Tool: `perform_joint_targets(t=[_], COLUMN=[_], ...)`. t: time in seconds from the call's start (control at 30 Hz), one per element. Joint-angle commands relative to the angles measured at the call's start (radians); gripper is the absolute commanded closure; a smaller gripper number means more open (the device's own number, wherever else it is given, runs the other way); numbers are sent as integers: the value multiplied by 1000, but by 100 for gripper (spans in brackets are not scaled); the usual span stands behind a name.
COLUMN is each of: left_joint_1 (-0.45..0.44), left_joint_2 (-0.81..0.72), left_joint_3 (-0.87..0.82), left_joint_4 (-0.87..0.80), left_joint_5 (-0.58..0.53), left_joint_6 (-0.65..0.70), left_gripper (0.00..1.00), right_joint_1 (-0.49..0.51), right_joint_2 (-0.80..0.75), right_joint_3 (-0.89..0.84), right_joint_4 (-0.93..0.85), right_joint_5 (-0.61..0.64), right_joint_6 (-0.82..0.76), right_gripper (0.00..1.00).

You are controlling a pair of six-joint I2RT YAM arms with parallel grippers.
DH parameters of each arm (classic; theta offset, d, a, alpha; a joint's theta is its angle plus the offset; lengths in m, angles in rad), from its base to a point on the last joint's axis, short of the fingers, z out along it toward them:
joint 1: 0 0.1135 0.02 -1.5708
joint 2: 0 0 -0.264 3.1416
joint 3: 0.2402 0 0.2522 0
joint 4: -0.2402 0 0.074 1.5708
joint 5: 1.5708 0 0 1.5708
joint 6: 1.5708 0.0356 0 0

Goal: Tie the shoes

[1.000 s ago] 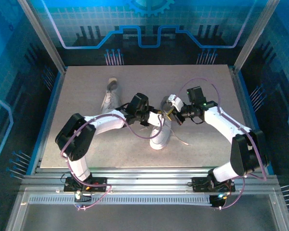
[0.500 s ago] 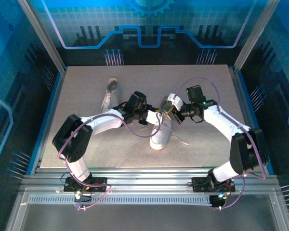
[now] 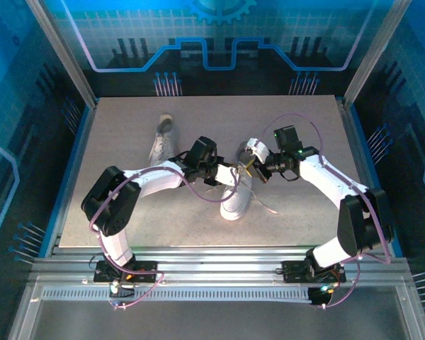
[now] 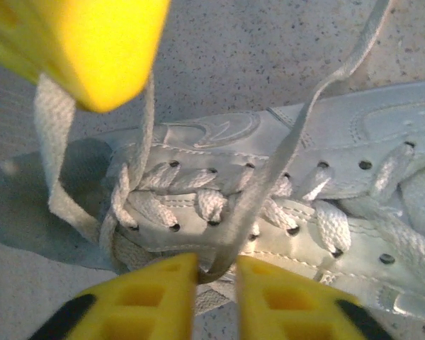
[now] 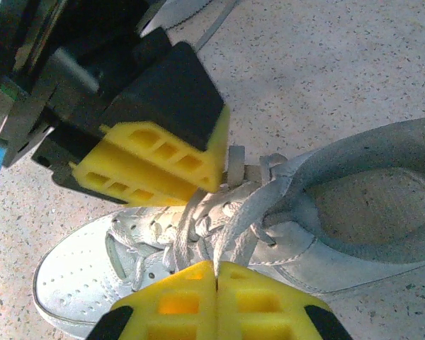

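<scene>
The near shoe [image 3: 234,200] lies on the table [image 3: 304,120] with its toe toward the arm bases and its heel away. Both grippers meet over its lacing. The left gripper [image 4: 216,268] comes in from the shoe's left. Its fingers are almost pressed together on one lace strand [image 4: 297,134], which runs from the eyelets into the narrow gap between them. The right gripper [image 5: 216,273] stands on the shoe's right, its fingers pressed fully together, and a second strand [image 4: 53,142] hangs looped from its pad. A loose lace end [image 3: 269,210] trails on the table just right of the shoe.

The step in hand looks like making the bow with the two strands over the first knot. To do it well, both pinches should stay firm. The pulls should go outward, low and even over the tongue, so the shoe is not dragged or lifted and neither strand slips free.

The near shoe's opening [image 5: 361,205] shows bare grey lining with nothing inside. The far shoe [image 3: 163,142] lies beyond the near shoe and to its left, well apart and untouched. Its opening is too small here to judge.
</scene>
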Motion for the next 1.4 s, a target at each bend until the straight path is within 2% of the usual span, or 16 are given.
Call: perform_joint_targets(t=[0.0,0.03,0.2,0.57,1.13,1.37], left_joint_1=[-10,-12,-12,-13,-13,-13], left_joint_2=[0,-6,-45,-8,63,78], left_joint_3=[-8,-6,21,107,158,173], left_joint_4=[-9,-9,-26,1,-5,10], left_joint_5=[30,32,46,72,76,69], left_joint_6=[-3,-11,-67,-198,-219,-278], left_gripper=[95,100,100,100,100,100], right_joint_1=[-20,-22,-28,-26,-17,-12], right_joint_2=[6,4,-5,-2,8,21], right_joint_3=[29,28,25,31,41,35], right_joint_4=[-13,-9,0,5,12,27], right_joint_5=[-7,-8,-5,-18,-37,-34], right_joint_6=[3,7,8,7,3,19], right_gripper=[100,100,100,100,100,98])
